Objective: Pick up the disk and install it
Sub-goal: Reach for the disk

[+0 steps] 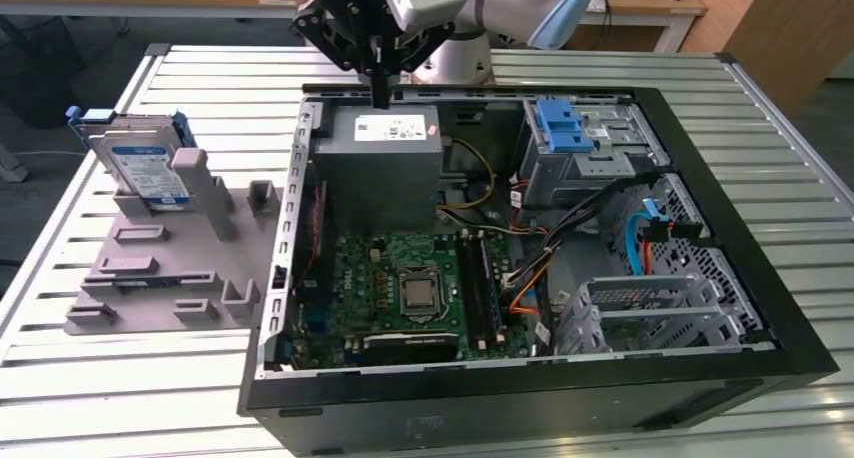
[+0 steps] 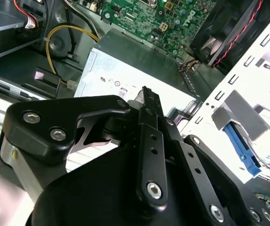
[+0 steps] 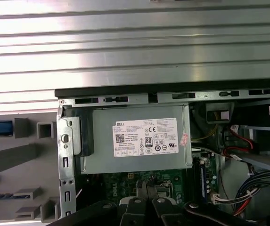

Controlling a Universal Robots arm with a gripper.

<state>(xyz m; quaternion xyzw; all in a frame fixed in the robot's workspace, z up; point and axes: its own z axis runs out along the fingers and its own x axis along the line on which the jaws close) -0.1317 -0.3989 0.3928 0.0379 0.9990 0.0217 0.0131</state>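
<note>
Standing on edge in a slot of the grey moulded holder block (image 1: 160, 268), the flat silver-grey disk (image 1: 144, 170), with its white-and-blue label and blue plastic carrier frame, sat at the exterior view's left. It was outside the open black computer case (image 1: 787, 278) and untouched. The black two-fingered gripper (image 1: 383, 96) hung well apart from it, over the case's far edge and just above the grey metal power supply box (image 1: 380, 168). Its fingers (image 2: 146, 117) were pressed together with nothing between them, and both wrist views agreed on that.

By my judgement the pick-up had not begun and the work was at the approach. A grasp would call for the fingers to part and the arm to cross to the holder, lining up over the disk's upper edge.

Inside the case lay a green motherboard (image 1: 414, 278), a metal drive cage topped by a blue plastic latch piece (image 1: 574, 128), and a perforated silver bracket (image 1: 654, 308). Everything rested on a slatted silver metal table (image 1: 747, 88). Wooden desks (image 1: 654, 8) stood behind.
</note>
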